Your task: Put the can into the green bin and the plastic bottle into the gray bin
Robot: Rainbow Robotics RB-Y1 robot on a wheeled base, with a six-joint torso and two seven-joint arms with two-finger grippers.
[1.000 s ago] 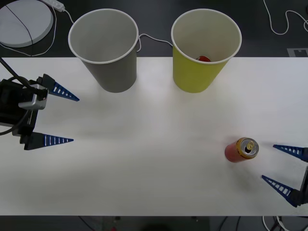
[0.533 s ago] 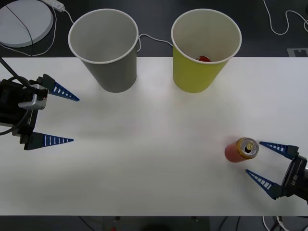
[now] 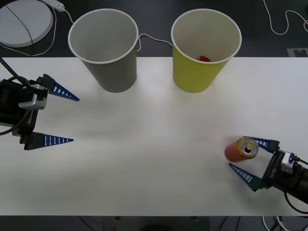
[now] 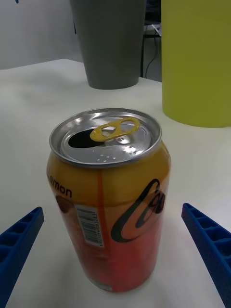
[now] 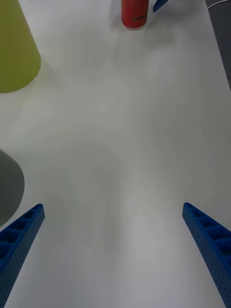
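Can upright between spread right pincer fingers — untouched; left pincer parked.

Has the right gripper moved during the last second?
Yes. The right gripper came leftward along the table; its open fingers now flank the can.

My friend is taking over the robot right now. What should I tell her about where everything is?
Right gripper: open, fingers on either side of the can, not closed on it.
Left gripper: open, waiting at the table's left side, holding nothing.
The can stands upright on the table, near the right front.
Green bin and gray bin stand at the back; something small and red lies in the green one.
Done: nothing placed yet. Left: grip the can, drop it in the green bin.
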